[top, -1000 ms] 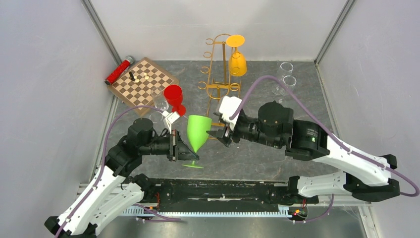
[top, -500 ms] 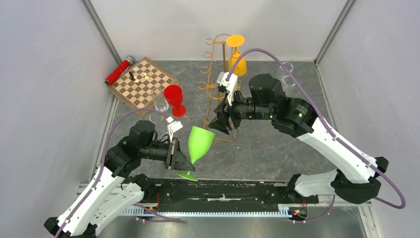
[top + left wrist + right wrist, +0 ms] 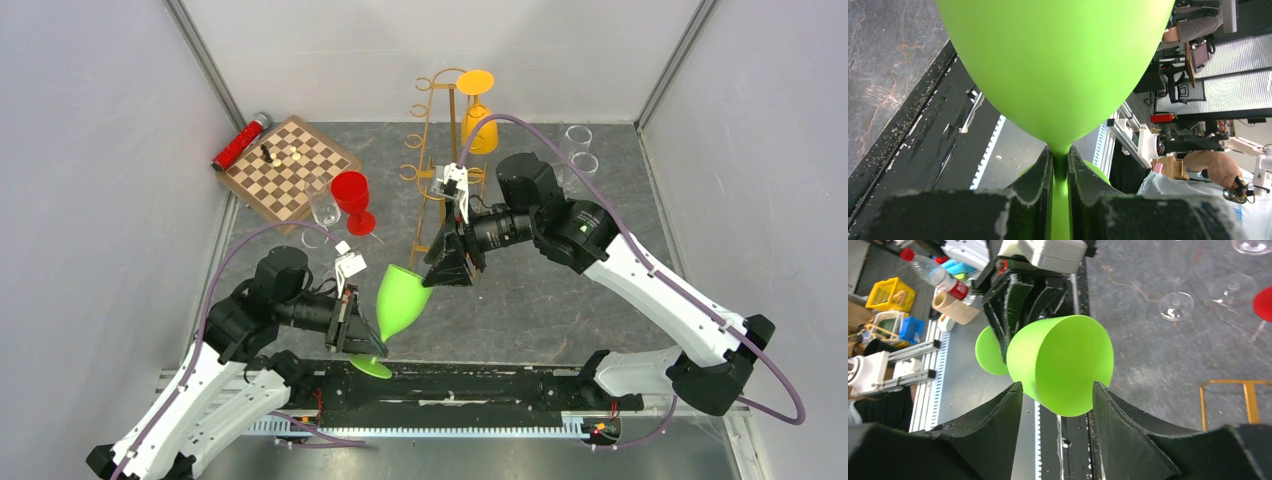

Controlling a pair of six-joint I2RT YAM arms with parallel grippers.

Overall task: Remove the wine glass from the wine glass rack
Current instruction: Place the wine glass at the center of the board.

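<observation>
Where left fingers (image 3: 1040,182) pinch its stem, the green wine glass (image 3: 400,298) tilts.

- green wine glass (image 3: 1058,65): smooth, matt plastic
- rack (image 3: 428,140): thin, shiny gold metal wire
- table (image 3: 1158,270): mottled grey, stone-like surface
- chessboard (image 3: 290,165): smooth wood

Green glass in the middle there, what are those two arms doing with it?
The left arm holds the green wine glass by its stem, jaws shut, tilted above the near edge of the table, clear of the wine glass rack. The right arm points its open jaws at the bowl's rim from close by; contact can't be judged. An orange glass hangs on the rack.
</observation>
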